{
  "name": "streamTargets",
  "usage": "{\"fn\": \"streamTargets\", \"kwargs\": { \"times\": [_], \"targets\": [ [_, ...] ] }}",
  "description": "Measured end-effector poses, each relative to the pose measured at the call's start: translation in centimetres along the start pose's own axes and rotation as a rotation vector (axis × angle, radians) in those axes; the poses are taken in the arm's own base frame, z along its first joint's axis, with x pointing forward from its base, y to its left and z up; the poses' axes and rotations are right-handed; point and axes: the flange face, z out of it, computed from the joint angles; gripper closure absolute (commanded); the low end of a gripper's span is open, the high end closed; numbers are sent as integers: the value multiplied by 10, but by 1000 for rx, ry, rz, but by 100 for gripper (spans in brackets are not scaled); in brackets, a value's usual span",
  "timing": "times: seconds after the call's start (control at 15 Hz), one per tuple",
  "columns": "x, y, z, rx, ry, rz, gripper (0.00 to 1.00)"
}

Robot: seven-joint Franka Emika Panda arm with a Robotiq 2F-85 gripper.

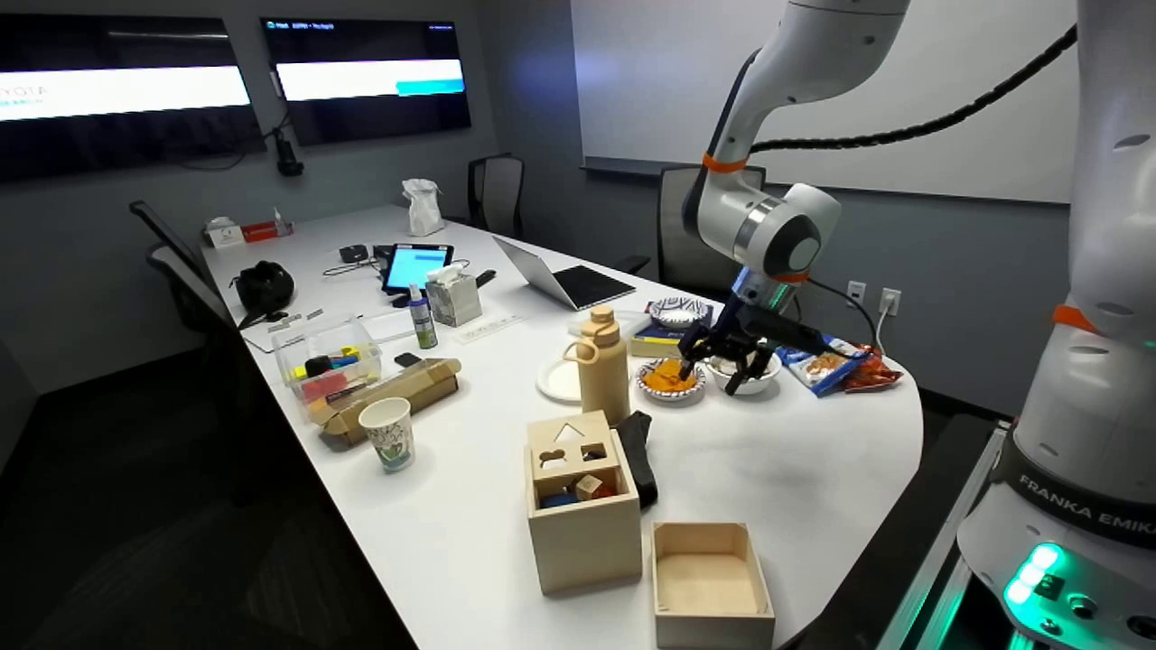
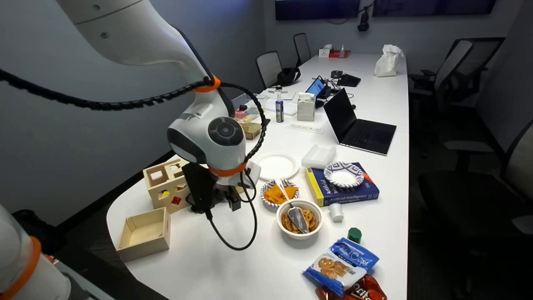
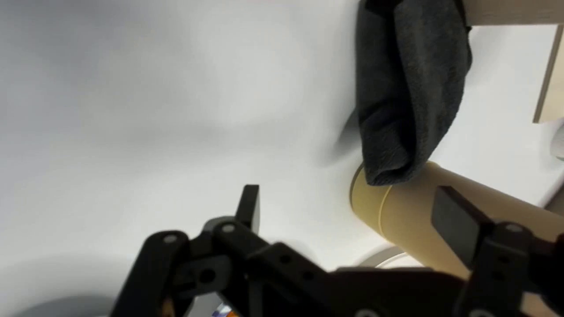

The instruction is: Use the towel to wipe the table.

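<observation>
The dark grey towel (image 1: 638,456) lies bunched on the white table (image 1: 777,506), between the wooden shape-sorter box and the tan bottle (image 1: 603,370). In the wrist view the towel (image 3: 414,97) is ahead of the fingers, right of centre, with its near end overlapping the bottle (image 3: 440,211) in the picture. In an exterior view the arm and gripper (image 2: 220,202) hide most or all of it. My gripper (image 1: 709,372) is above the table near the bowls. In the wrist view the gripper (image 3: 350,211) is wide open, with nothing between its fingers.
The shape-sorter box (image 1: 582,546) and an open wooden tray (image 1: 713,632) stand beside the towel. A chip bowl (image 2: 266,200), a pretzel bowl (image 2: 297,236) with a utensil, snack bags (image 2: 341,266) and a book (image 2: 354,196) are near the gripper. A paper cup (image 1: 388,433) stands farther off.
</observation>
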Motion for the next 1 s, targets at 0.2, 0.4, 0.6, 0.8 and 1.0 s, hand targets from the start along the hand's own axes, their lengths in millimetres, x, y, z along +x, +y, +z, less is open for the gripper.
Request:
{"fn": "streamTargets", "kwargs": {
  "times": [0.2,0.4,0.6,0.8,1.0],
  "targets": [
    [-13,-10,-23,-141,27,-42,0],
    [-28,-17,-25,-225,-7,-76,0],
    [-28,-19,-16,-290,-60,-108,0],
    [-23,-20,-14,-341,-98,-132,0],
    [-17,-21,-19,-383,-129,-144,0]
  ]
}}
